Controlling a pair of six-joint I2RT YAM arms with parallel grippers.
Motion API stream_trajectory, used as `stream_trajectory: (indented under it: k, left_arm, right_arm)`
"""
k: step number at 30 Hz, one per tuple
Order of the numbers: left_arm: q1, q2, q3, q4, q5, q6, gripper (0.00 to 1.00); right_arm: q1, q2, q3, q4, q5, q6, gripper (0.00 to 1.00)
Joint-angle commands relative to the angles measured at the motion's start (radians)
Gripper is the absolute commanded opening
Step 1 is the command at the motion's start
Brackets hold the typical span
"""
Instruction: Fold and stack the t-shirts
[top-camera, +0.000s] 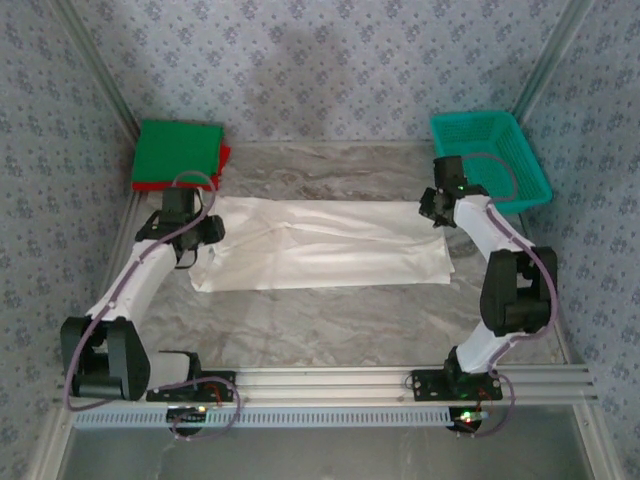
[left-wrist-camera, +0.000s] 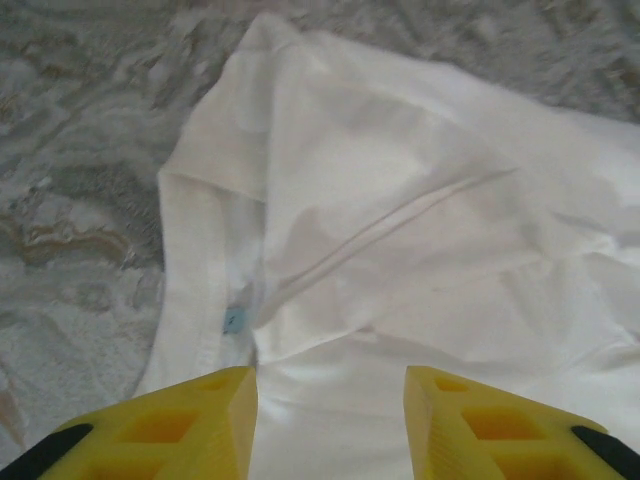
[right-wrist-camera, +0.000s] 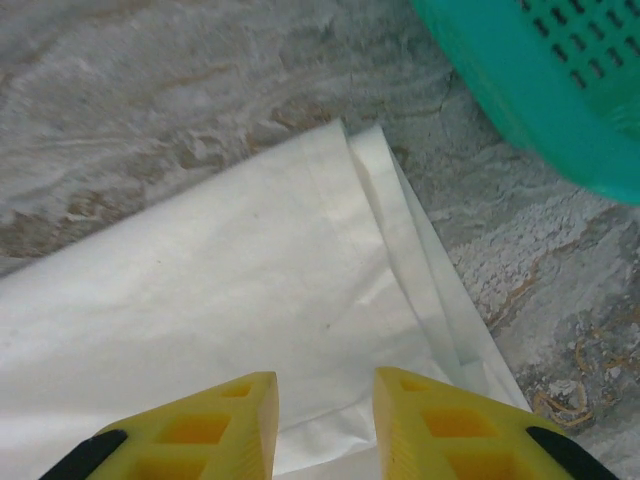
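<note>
Off-white t-shirt (top-camera: 320, 245) lies beneath the left claw (left-wrist-camera: 330, 382) and right claw (right-wrist-camera: 326, 385), each partly open, gripping nothing.

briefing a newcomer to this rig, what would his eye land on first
The big off-white t-shirt lying wrinkled across the table, with the left claw and right claw open over its two ends. Next, the green t-shirt folded on a red t-shirt far left, and the teal basket far right.

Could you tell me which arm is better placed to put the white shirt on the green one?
Probably left: the left gripper is over the end of the white shirt nearest the green shirt; the right gripper is at the opposite end, by the basket.
</note>
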Motion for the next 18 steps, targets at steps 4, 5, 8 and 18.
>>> stream_trajectory:
  k: [4,5,8,18]
  left_arm:
    - [-0.006,0.14,0.124,0.049,0.218,0.039,0.5]
    - [-0.01,0.196,0.159,0.042,0.252,0.05,0.52]
    - [-0.065,0.333,0.28,-0.017,0.247,0.122,0.57]
    - [-0.143,0.646,0.525,-0.096,0.161,0.208,0.62]
  right_arm:
    - [0.032,0.068,0.102,0.013,-0.071,-0.018,0.31]
    - [0.04,0.097,0.116,0.022,-0.095,-0.009,0.3]
    - [0.054,0.159,0.131,0.066,-0.171,0.021,0.3]
    - [0.083,0.185,0.119,0.086,-0.173,0.017,0.3]
